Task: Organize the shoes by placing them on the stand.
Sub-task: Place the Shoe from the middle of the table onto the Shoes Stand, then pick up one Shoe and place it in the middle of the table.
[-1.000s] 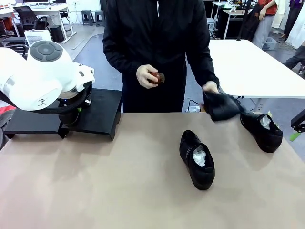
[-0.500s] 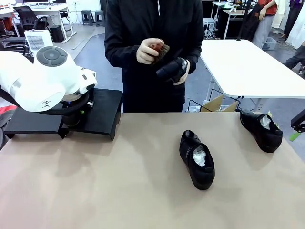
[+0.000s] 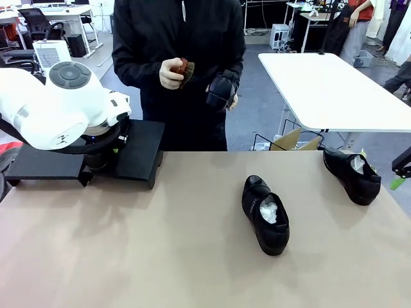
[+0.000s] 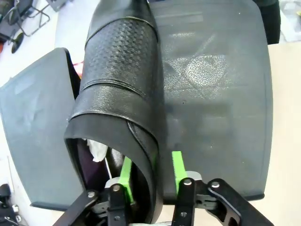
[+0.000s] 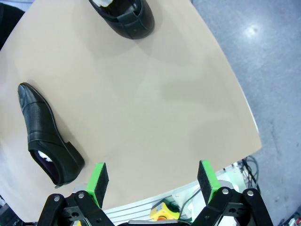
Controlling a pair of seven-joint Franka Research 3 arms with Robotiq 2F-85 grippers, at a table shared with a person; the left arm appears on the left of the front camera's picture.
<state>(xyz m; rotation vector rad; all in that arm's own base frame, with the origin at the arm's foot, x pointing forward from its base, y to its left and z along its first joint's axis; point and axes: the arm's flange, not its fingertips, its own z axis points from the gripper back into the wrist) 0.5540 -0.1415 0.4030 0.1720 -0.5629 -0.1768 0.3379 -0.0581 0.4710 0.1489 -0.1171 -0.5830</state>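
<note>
Left gripper pinches the glossy black leather shoe by one rim above the flat black stand, so it could twist out. Right gripper gapes empty.

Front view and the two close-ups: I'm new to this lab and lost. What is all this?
The front view looks across the table at a person. The white machine is a robot arm, one of two. Each close-up comes from a camera on an arm's wrist. The left gripper, green-padded, is clamped on a black shoe over the stand. The right gripper is open. On the table lie a middle shoe and a right shoe; the person holds a fourth shoe.
</note>
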